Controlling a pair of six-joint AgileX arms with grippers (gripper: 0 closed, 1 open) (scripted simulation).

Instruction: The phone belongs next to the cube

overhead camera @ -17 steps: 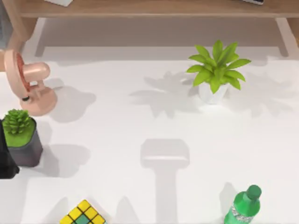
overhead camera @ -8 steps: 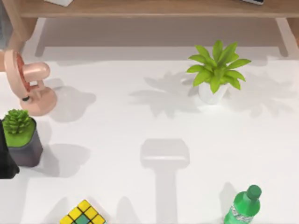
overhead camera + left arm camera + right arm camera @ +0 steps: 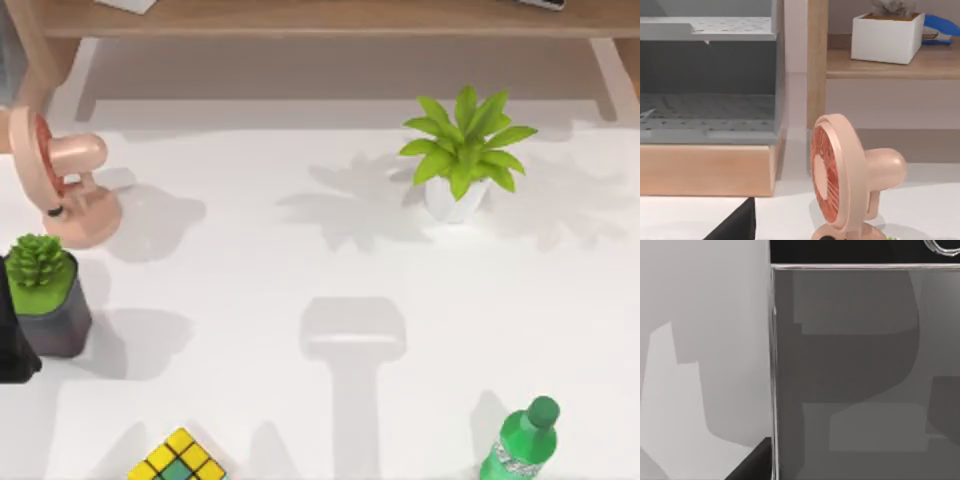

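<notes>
the cube (image 3: 177, 459), tiled yellow and green with dark lines between, sits at the near edge of the white surface (image 3: 250, 270), left of centre in the top view, turned corner-on and cut off by the frame. no handset can be made out on the surface; whether the flat dark panel with a bright edge (image 3: 850, 370) close in front of the right wrist camera is the phone cannot be told.

up and to the left of the cube stands a succulent in a dark grey pot (image 3: 48, 295), well apart from it. a black shape (image 3: 12, 340) touches the pot's left side at the frame edge; what it is cannot be told. farther back on the left is a pink desk fan (image 3: 62, 185), also seen by the left wrist camera (image 3: 847, 180), with a wooden shelf unit (image 3: 817, 65) and a white box planter (image 3: 886, 36) behind it. a leafy green plant in a white pot (image 3: 462, 155) stands at the back right, and a green bottle (image 3: 522, 445) at the near right.

whether either gripper is released or clenched cannot be told.
</notes>
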